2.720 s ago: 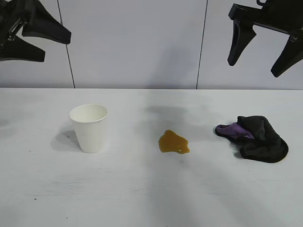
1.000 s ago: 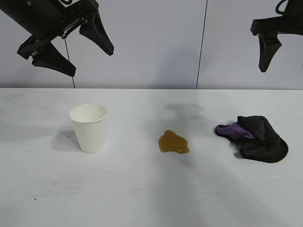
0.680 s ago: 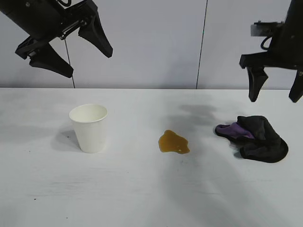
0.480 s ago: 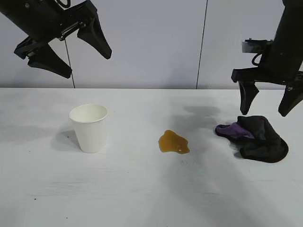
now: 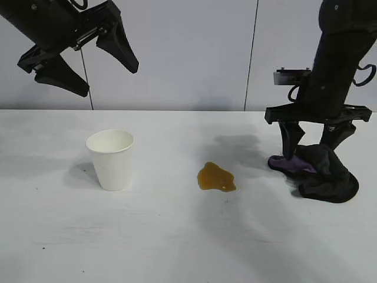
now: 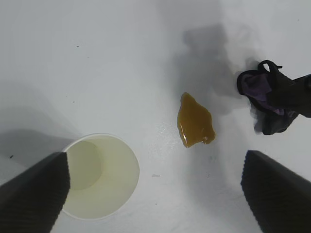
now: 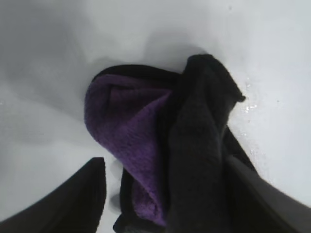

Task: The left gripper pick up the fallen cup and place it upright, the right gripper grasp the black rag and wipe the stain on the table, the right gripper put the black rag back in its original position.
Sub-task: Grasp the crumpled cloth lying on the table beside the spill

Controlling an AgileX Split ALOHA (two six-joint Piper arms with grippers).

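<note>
The white cup (image 5: 111, 158) stands upright on the table (image 5: 177, 236) at the left; the left wrist view looks down into it (image 6: 99, 175). My left gripper (image 5: 106, 76) hangs open and empty high above the cup. The amber stain (image 5: 215, 177) lies mid-table and also shows in the left wrist view (image 6: 194, 120). The black rag (image 5: 321, 171) with its purple patch lies at the right. My right gripper (image 5: 310, 144) is open and lowered over the rag's left part, one finger on each side of it. In the right wrist view the rag (image 7: 184, 145) fills the gap between the fingers (image 7: 73, 204).
A pale panelled wall (image 5: 177, 53) runs behind the table's far edge. The rag also shows far off in the left wrist view (image 6: 269, 97). Nothing else stands on the table.
My right gripper has come down from high at the right and slightly leftward, until its open fingers straddle the rag. The left gripper has stayed above the cup for the last second.
</note>
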